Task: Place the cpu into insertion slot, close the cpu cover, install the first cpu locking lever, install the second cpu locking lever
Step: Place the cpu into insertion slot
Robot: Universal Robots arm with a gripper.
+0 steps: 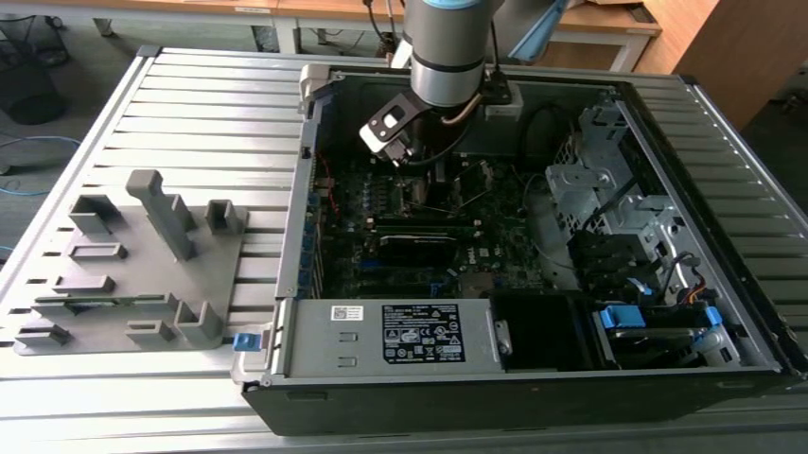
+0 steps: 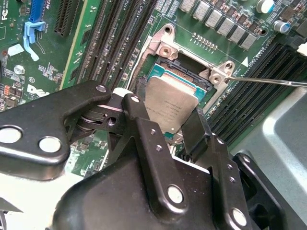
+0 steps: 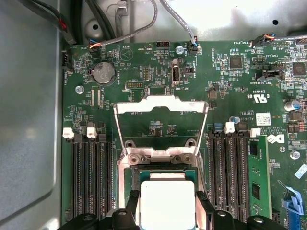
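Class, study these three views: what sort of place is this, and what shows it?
Probably a robotics lab or workshop for computer assembly. An opened computer case lies on a slatted metal table, a robot arm reaches into it, and its gripper holds the cpu at the insertion slot.

The cpu [image 3: 167, 201] has a pale silver-grey face with a teal-green edge. The insertion slot [image 2: 176, 66] is dark in the middle inside a silvery rim, and the cpu cover [image 3: 160, 106] is a silvery frame. The circuit board [image 3: 230, 91] is dark green with fine white print. Its memory slots [image 3: 91, 182] are black with white end clips. The jaws are matte black with bright silver screw heads. In the exterior view the worktop [image 1: 189, 104] is pale grey in ribbed stripes, and the arm [image 1: 448, 47] is silver-grey under a light blue band.
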